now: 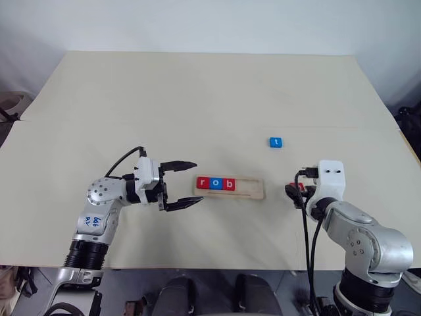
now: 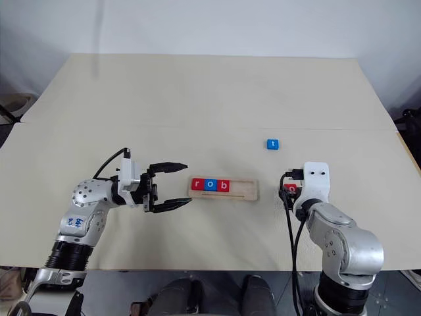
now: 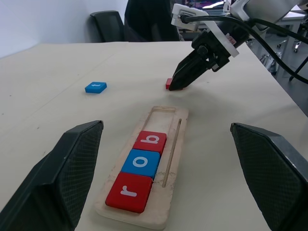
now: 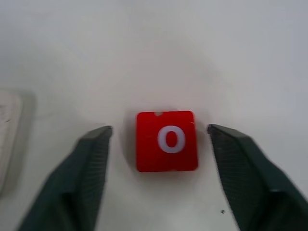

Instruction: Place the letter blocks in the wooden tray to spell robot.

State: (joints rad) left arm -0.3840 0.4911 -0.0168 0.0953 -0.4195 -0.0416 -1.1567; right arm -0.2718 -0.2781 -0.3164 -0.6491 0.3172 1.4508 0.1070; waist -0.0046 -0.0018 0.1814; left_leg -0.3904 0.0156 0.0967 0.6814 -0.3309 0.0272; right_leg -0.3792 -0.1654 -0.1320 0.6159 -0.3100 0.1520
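Head view: wooden tray (image 1: 229, 187) lies near the table's (image 1: 197, 99) front edge, w/ 3 letter blocks at its left end: red r (image 1: 202, 182), blue o (image 1: 216, 183), red b (image 1: 228, 184). Right part is bare. Blue t (image 1: 275, 142) lies apart, toward the right edge. Left gripper (image 1: 186, 184) jaws wide apart, holding nothing.

Left wrist: right gripper (image 3: 177, 82) hides most of a red block (image 3: 168, 83).

Right wrist: that block reads "o", fingers (image 4: 91, 159) apart on both sides, not touching.

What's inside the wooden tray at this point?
The wooden tray holds three blocks in a row: red r, blue o, red b. The remaining groove is bare wood; nothing covers it.
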